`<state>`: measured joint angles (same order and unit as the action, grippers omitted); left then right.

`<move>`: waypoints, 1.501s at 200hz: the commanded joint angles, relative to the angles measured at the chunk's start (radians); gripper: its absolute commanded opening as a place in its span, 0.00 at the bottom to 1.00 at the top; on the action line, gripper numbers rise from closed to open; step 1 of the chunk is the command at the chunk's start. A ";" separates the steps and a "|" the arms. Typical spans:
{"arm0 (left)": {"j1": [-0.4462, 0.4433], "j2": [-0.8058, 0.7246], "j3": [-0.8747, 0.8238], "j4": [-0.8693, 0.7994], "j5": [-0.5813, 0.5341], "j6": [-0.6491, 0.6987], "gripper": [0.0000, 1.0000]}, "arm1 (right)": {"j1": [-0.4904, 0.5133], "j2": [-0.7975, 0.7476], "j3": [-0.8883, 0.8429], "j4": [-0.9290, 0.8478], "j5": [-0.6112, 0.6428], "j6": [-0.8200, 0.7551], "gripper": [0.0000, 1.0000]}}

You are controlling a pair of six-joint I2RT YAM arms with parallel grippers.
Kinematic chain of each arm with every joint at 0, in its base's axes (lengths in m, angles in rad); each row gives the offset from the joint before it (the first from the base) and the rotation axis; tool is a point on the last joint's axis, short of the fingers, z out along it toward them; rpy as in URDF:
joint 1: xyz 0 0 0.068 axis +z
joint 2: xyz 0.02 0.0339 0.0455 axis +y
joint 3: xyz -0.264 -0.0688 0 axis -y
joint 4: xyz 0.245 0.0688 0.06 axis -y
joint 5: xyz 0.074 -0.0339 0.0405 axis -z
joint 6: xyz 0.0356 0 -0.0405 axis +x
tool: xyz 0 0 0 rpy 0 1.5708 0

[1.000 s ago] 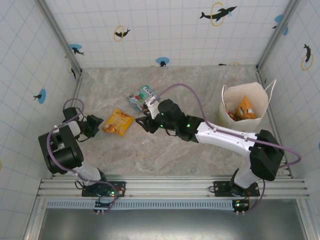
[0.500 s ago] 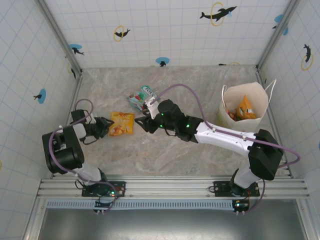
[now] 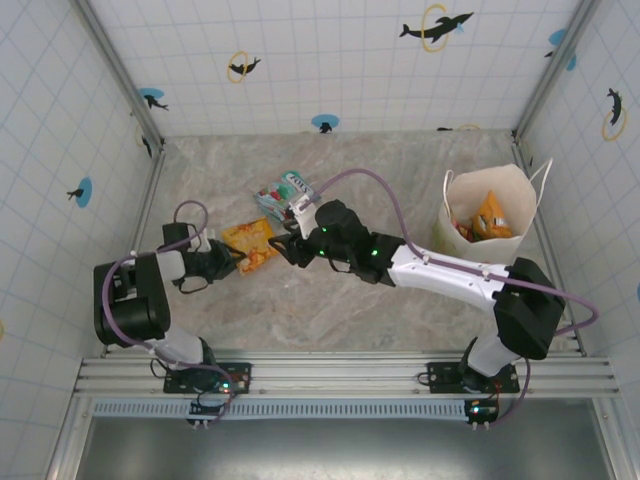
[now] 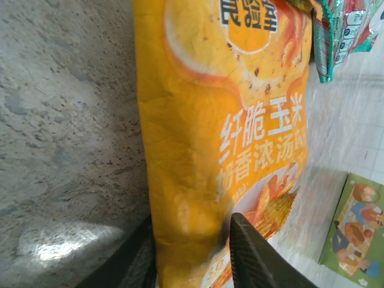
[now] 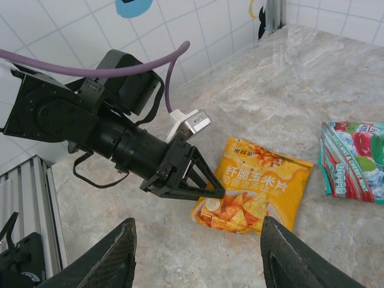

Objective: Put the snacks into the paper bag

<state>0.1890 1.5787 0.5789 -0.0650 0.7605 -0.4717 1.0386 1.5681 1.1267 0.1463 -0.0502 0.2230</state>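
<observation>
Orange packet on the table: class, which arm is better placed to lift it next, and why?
Left. The left gripper straddles an edge of the orange packet; the right gripper hangs open beside it, empty.

Lab cell: tiled walls, aluminium rails

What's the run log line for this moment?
left claw: closing on yellow packet | right claw: open, empty, hovering | bag: upright, snacks inside | green packet: on table

An orange packet lies flat on the marble table, green-and-teal packets just beyond it. Well apart, the cream paper bag stands upright and open, another orange snack inside.
</observation>
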 commanded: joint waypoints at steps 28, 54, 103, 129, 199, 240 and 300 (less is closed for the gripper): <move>-0.031 -0.003 0.030 -0.034 -0.063 0.013 0.14 | -0.008 -0.043 -0.055 0.050 0.033 -0.001 0.56; -0.038 -0.058 0.052 -0.070 -0.074 0.031 0.06 | -0.018 -0.085 -0.099 0.080 0.050 -0.002 0.56; -0.085 -0.157 0.146 -0.194 -0.041 0.092 0.00 | -0.058 -0.169 -0.170 0.083 0.072 -0.037 0.56; -0.106 -0.200 0.212 -0.244 0.003 0.108 0.00 | -0.083 -0.215 -0.201 0.081 0.060 -0.092 0.56; -0.262 -0.289 0.355 -0.295 0.041 -0.100 0.00 | -0.055 -0.295 -0.246 0.006 0.144 -0.749 0.56; -0.420 -0.329 0.336 -0.216 -0.021 -0.318 0.00 | 0.009 -0.279 -0.265 0.037 0.319 -1.174 0.56; -0.501 -0.338 0.333 -0.142 -0.061 -0.443 0.00 | 0.031 -0.224 -0.254 0.015 0.383 -1.395 0.57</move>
<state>-0.2935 1.2552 0.9112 -0.2554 0.7212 -0.8364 1.0595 1.3071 0.8669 0.1635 0.2626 -1.0336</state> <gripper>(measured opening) 0.063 0.572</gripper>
